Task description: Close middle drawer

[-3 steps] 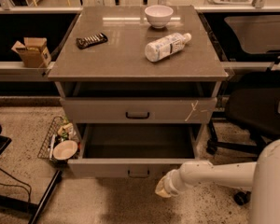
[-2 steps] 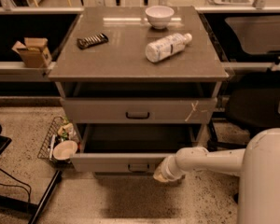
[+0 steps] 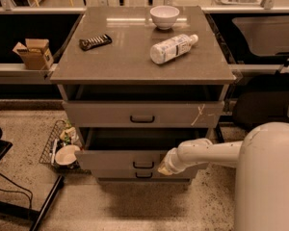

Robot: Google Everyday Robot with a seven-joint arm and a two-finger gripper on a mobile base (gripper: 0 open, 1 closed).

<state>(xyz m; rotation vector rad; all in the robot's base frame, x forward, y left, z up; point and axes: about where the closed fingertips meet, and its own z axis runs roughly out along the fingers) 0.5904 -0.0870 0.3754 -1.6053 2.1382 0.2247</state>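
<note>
The middle drawer (image 3: 115,160) is a wide grey drawer with a plain front and a small dark bail handle (image 3: 143,165). It stands partly open below the top drawer (image 3: 135,114), which has a white mark near its right end. Its grey inside shows as a dark gap. My gripper (image 3: 165,167) is at the end of the white arm, pressed against the right part of the middle drawer's front, just right of the handle.
On the cabinet top (image 3: 125,57) lie a white bowl (image 3: 164,16), a plastic bottle (image 3: 172,47) and a dark bar (image 3: 95,42). A wire basket (image 3: 60,146) with a bowl stands on the floor at the left. A cardboard box (image 3: 33,53) sits on the left ledge.
The arm has pushed forward towards the cabinet. The middle drawer has slid inward and now sticks out much less than before.
</note>
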